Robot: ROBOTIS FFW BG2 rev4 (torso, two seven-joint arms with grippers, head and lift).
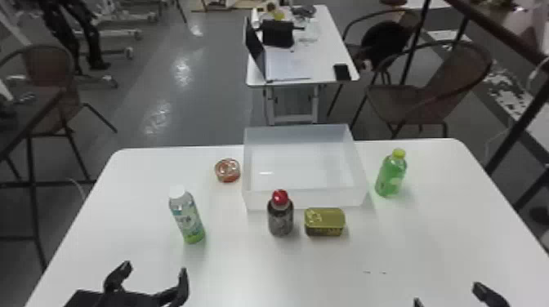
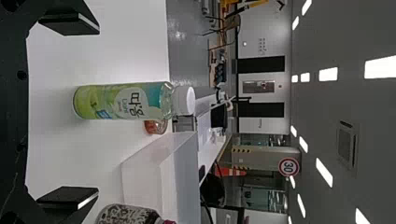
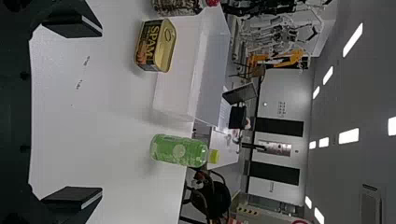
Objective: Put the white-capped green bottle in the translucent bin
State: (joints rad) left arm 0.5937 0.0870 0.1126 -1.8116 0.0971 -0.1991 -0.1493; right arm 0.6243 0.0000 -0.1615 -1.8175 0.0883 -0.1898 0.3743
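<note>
Left gripper [image 1: 155,268], lower left: wide, empty. Right gripper [image 1: 448,294], lower right: wide. Advise centring white-capped green bottle [image 1: 187,217] before closing mid-body.

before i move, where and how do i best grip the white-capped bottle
Probably the labelled middle of the white-capped bottle: it stands upright, slim and round, so the left gripper can come level from the robot's side, jaws either side.

White-capped green bottle [image 1: 188,218], upright, neck seemingly clear (label partly blue), left of the translucent bin [image 1: 310,200], rectangular, open
</note>
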